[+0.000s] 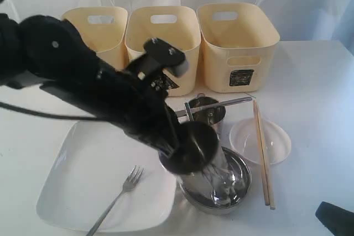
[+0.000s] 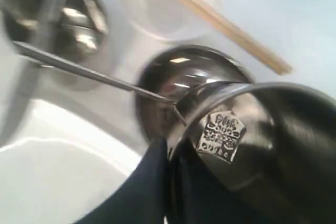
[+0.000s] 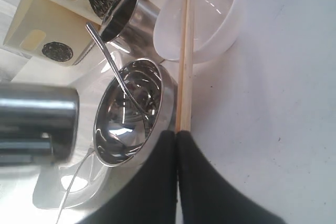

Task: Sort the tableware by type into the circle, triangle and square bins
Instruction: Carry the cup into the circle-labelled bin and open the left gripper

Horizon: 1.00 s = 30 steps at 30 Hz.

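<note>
My left gripper (image 1: 172, 146) (image 2: 169, 153) is shut on the rim of a small steel cup (image 1: 194, 146) (image 2: 262, 145), which hangs tilted just above the steel bowl (image 1: 224, 185) (image 2: 178, 80) (image 3: 134, 111). A thin steel utensil (image 2: 89, 72) (image 3: 118, 77) leans into the bowl. Behind the bowl, the other steel cup (image 1: 207, 110) (image 3: 128, 17) has a utensil handle (image 1: 224, 103) lying across it. Wooden chopsticks (image 1: 261, 153) (image 3: 184, 51) rest over the clear dish (image 1: 271, 142) (image 3: 215, 14). A fork (image 1: 119, 197) lies on the white square plate (image 1: 83, 175). My right gripper (image 1: 334, 216) (image 3: 176, 132) is shut and empty beside the chopsticks' near end.
Three cream bins (image 1: 99, 29) (image 1: 163, 37) (image 1: 238, 42) stand in a row at the back of the white table. The left arm's black body stretches across the plate's back edge, in front of the left and middle bins.
</note>
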### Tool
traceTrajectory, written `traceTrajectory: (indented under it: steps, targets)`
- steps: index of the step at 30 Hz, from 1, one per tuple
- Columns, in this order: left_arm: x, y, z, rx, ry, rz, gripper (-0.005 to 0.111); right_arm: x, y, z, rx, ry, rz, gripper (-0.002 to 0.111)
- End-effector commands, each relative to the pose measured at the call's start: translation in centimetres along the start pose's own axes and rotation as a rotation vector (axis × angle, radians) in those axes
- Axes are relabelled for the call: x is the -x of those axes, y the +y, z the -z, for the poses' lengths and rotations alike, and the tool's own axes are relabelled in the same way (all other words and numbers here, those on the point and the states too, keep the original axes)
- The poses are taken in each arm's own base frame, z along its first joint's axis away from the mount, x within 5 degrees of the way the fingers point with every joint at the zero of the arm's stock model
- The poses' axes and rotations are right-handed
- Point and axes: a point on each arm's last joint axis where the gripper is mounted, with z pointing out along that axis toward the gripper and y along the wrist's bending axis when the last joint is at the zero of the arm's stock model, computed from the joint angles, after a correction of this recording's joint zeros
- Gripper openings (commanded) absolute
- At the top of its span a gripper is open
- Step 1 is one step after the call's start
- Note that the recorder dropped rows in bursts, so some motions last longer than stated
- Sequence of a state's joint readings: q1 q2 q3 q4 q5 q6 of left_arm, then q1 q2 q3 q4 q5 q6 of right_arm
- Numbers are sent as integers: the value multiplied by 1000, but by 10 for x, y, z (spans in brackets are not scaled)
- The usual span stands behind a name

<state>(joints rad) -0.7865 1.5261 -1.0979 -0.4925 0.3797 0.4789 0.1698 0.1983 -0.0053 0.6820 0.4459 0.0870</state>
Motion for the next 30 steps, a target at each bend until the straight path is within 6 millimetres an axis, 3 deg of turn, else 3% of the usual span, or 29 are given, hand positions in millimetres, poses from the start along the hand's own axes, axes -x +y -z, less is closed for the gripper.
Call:
traceTrajectory:
  steps: [1,9,14,18,30]
  targets:
    - [8,53,30,256,-58,52,0,-1,-1,0,1,-4,6,0]
    - [12,142,87,567,-261,187,0,-1,-1,0,1,-4,6,0]
    - [8,184,108,698,-331,242,0,-1,-1,0,1,-4,6,0]
    - [8,207,108,761,-377,253,0,-1,-1,0,1,-4,6,0]
    - [26,260,66,768,-378,251,0,-1,-1,0,1,-4,6,0]
